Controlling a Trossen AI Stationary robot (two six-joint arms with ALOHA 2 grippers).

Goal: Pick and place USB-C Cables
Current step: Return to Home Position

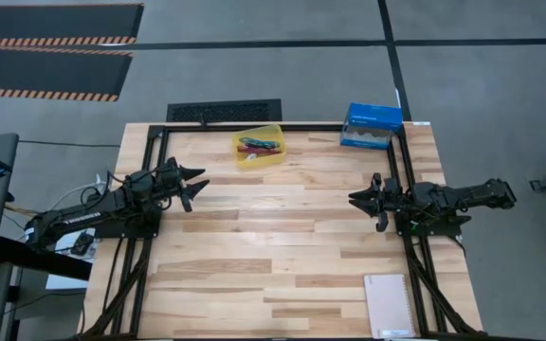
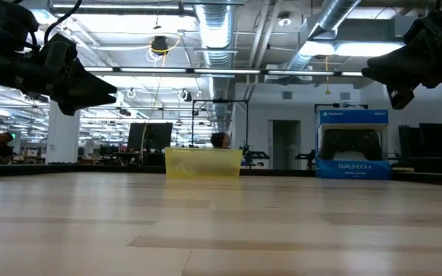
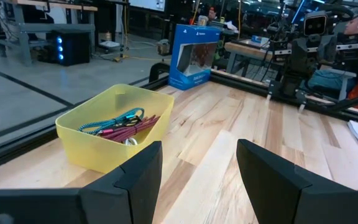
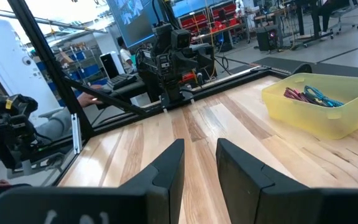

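The yellow bin [image 1: 259, 145] stands near the table's far edge. Inside it lie bundled cables: a teal one [image 3: 114, 121] and a magenta-red one [image 3: 131, 126], also seen as the teal cable [image 4: 321, 98] and magenta-red cable [image 4: 297, 94] in the right wrist view; a pale bit [image 3: 130, 141] shows under them. A black cable also shows between them. My left gripper [image 1: 197, 186] hovers open above the table's left part, short of the bin. My right gripper [image 1: 356, 200] hovers open at the right side, fingers pointing left.
A blue game-controller box [image 1: 371, 126] stands at the far right, beside the bin. A white notebook [image 1: 390, 305] lies at the near right corner. Black frame rails [image 1: 408, 170] run along the table's sides. Bare wood [image 1: 273, 227] spans the middle between the arms.
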